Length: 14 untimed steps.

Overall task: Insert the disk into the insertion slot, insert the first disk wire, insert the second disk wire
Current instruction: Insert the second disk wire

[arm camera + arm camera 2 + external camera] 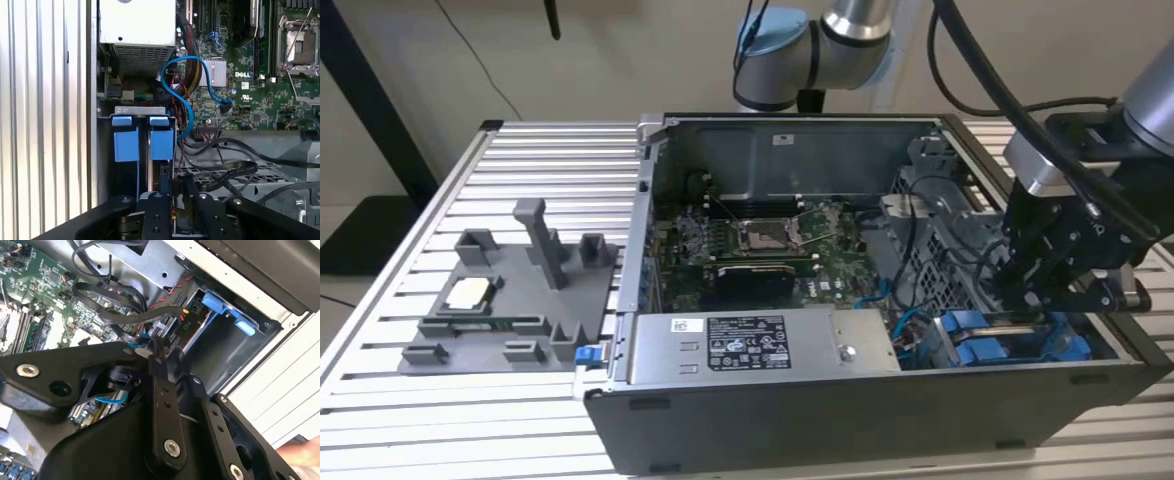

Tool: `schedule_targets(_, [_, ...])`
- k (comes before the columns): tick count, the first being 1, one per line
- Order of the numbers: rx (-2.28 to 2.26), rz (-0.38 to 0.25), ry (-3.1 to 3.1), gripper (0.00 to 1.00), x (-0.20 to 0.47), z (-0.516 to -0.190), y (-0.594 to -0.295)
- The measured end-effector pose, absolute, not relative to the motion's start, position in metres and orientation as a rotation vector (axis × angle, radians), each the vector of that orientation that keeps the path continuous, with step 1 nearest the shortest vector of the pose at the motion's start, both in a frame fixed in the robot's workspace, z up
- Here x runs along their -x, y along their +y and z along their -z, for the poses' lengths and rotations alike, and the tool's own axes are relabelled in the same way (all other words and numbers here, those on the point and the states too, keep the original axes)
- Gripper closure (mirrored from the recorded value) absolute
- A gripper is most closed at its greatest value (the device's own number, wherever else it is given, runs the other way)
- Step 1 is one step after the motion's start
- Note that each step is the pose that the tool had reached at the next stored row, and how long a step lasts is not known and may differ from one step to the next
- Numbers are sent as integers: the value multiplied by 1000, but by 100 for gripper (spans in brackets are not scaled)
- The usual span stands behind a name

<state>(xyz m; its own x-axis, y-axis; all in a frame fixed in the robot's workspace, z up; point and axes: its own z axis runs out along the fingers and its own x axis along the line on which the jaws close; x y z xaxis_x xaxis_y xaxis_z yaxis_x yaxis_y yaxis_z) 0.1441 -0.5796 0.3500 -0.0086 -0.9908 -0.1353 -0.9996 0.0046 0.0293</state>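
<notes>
Disk point(161, 142) looks seated; wire step in hand. Fingers point(160, 385) slightly open at what looks like a plug point(159, 333) beside disk. Needs square alignment and a straight push.

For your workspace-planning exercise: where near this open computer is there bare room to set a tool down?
Bare slatted table behind and in front of the grey tray, at the exterior view's left. Crowded: the case corner holding the gripper, blue carriers and cables.

Printed sticker point(744, 348) on power-supply box point(854, 335), white marking point(243, 75) on motherboard point(250, 105), probably a logo.
</notes>
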Motion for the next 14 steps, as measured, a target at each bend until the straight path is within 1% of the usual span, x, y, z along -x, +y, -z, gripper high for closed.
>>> schedule_targets(2, [2151,-189,2165,74,-144,-350,-580])
schedule_targets(3, [2148,-194,2162,67,-144,-350,-580])
schedule_targets(5, [2142,-204,2155,67,-144,-350,-580])
schedule_targets(9, [2116,-246,2127,67,-144,-350,-580])
schedule_targets(10, [2110,-256,2121,70,-144,-350,-580])
schedule_targets(11, [2104,-265,2114,70,-144,-350,-580])
schedule_targets(13, [2093,-283,2103,82,-144,-350,-580])
schedule_targets(14, [2089,-289,2099,82,-144,-350,-580])
